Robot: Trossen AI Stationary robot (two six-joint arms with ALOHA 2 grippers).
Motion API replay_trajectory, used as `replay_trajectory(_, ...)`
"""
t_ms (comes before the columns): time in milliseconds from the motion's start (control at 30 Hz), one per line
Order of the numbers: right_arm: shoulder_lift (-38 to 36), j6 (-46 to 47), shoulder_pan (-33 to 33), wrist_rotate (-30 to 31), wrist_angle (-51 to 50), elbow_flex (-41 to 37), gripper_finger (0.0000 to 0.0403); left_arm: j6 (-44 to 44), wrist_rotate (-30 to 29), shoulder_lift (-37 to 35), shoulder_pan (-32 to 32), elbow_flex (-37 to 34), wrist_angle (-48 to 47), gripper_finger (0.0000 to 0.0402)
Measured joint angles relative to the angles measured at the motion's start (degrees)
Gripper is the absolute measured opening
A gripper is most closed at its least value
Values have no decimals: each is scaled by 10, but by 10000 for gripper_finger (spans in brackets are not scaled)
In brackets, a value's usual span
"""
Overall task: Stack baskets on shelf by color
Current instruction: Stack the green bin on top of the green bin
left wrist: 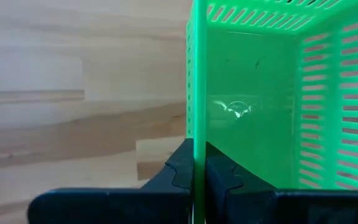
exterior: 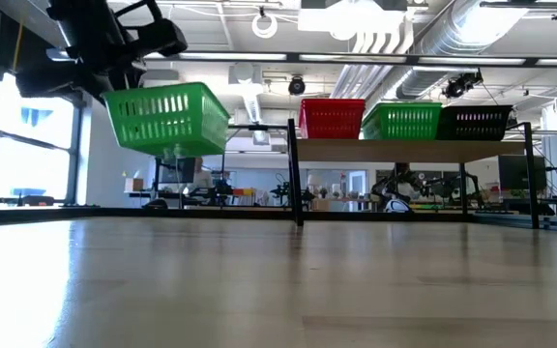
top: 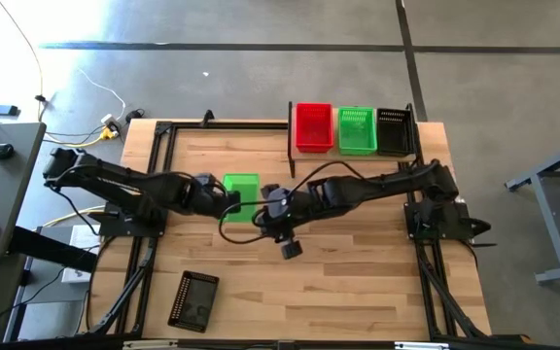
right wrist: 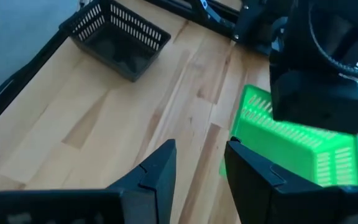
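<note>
My left gripper (top: 220,195) is shut on a bright green mesh basket (top: 242,194) over the middle of the table; the low view shows that basket (exterior: 167,116) well above the table top. My right gripper (right wrist: 201,165) is open, hovers just right of and nearer than the green basket (right wrist: 291,149), and touches nothing. Red (top: 313,126), green (top: 356,130) and black (top: 394,131) baskets stand side by side on the wooden shelf (exterior: 404,148) at the table's far edge. Another black basket (top: 194,299) rests on its bottom near the near-left corner. My left gripper pinches the green basket's side wall (left wrist: 194,134), the one toward the table's left, at its rim. One finger (left wrist: 222,177) is inside the basket and one (left wrist: 180,171) outside. The fingers come mostly down from above, leaning in from the left. The basket is lifted clear and tilts slightly.
The shelf stands on thin black posts (exterior: 294,179) at the table's far right. Black frame rails (top: 154,194) run along the table's left and right sides. The right arm (top: 377,185) reaches across the table's middle. Bare wood lies between the shelf and the near edge.
</note>
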Motion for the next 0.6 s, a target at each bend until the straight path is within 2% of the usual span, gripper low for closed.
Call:
replay_trajectory(433,55,-11,-1,2,22,0,124,-22,4,22,-18,1,35,0)
replay_trajectory(600,68,-15,-5,37,23,0,124,-5,1,22,-18,1,65,0)
